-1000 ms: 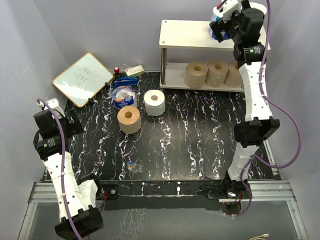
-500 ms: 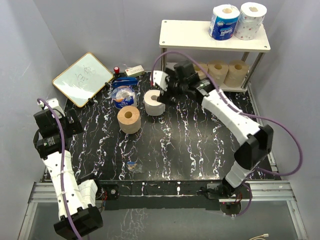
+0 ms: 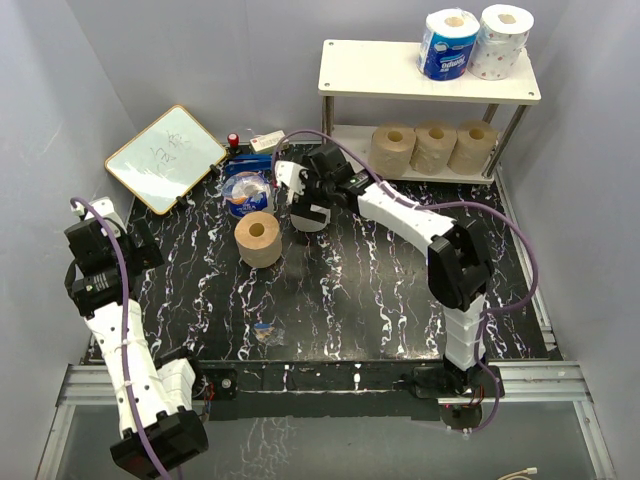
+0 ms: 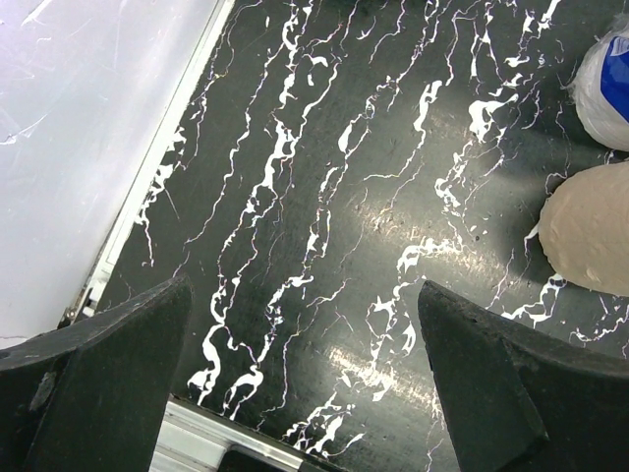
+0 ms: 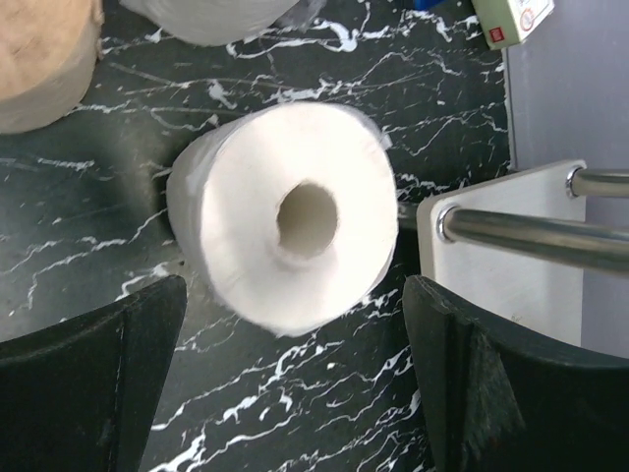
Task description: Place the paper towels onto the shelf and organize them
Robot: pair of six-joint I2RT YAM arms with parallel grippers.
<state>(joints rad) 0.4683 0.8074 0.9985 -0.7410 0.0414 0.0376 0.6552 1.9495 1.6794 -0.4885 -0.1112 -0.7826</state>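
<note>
Hanging the right gripper directly over the plain white roll, left of centre in the top view, after working at the top board of the shelf in the upper right a second ago and sitting just right of this roll half a second ago. Keeping the jaws apart, one finger at each lower corner of the right wrist view, flanking the roll without touching it. Leaving that roll standing on end on the black marbled table, hollow core facing up, close beside a metal leg of the shelf.

Leaving the blue-wrapped roll and the dotted roll upright and touching on the top board, upper right of the top view, now uncovered where the arm was hiding them a second ago. Showing three tan-brown rolls in a row on the lower board, unchanged. Keeping the fourth tan-brown roll on the table just lower left of the white one, unmoved.

Holding the left gripper at the left edge of the top view, as before, jaws spread wide over bare table with nothing between them. Catching only slices of a tan-brown roll and another blue-wrapped roll at the right edge of the left wrist view.
</note>
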